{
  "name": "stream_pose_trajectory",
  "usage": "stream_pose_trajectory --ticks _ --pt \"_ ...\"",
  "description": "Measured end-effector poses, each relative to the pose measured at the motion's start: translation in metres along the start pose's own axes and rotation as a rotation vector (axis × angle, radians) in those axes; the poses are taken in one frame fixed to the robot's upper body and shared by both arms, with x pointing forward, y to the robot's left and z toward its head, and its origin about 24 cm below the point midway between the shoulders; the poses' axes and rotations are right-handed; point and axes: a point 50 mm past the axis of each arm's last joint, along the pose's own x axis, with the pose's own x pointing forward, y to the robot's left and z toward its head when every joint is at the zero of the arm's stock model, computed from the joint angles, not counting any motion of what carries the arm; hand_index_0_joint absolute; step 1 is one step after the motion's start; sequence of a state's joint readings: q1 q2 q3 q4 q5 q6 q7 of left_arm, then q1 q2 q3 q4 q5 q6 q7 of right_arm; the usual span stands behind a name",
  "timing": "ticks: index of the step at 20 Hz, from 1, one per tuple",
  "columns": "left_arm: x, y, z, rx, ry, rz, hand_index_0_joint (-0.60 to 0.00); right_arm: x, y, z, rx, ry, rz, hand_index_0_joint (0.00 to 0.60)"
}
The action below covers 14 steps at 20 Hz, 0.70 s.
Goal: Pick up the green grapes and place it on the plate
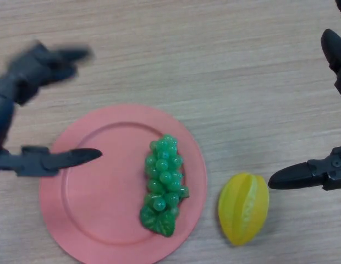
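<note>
The bunch of green grapes (164, 184) lies on the right half of the pink plate (99, 220), lengthwise from top to bottom of the view. My left hand (36, 69) is at the left, over the plate's left edge, open and empty, with its thumb (66, 159) stretched over the plate and its fingers spread apart above. It does not touch the grapes. My right hand (319, 173) is at the right edge, open and empty.
A yellow star fruit (243, 208) lies on the wooden table (214, 66) just right of the plate, close below my right hand's thumb.
</note>
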<state>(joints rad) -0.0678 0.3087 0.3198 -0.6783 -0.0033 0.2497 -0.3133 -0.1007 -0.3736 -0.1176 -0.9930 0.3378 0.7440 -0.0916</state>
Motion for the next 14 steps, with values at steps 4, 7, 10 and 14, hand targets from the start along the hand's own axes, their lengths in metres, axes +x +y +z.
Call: stream_pose_trajectory --ticks 4,7,10,14 --pt "-0.005 0.026 -0.013 -0.101 0.037 0.208 0.000 0.003 0.004 0.004 0.015 -0.024 0.024 0.000" --pt "-0.006 0.026 -0.026 -0.204 0.088 0.221 0.000 0.005 0.007 0.002 -0.012 -0.013 0.013 0.000" --pt "-0.010 0.026 -0.029 -0.250 0.100 0.230 0.000 0.008 0.009 0.005 -0.012 -0.016 0.031 0.000" --pt "-0.015 0.015 -0.032 -0.376 0.228 0.172 0.000 0.011 0.011 0.004 -0.005 0.006 0.040 0.000"
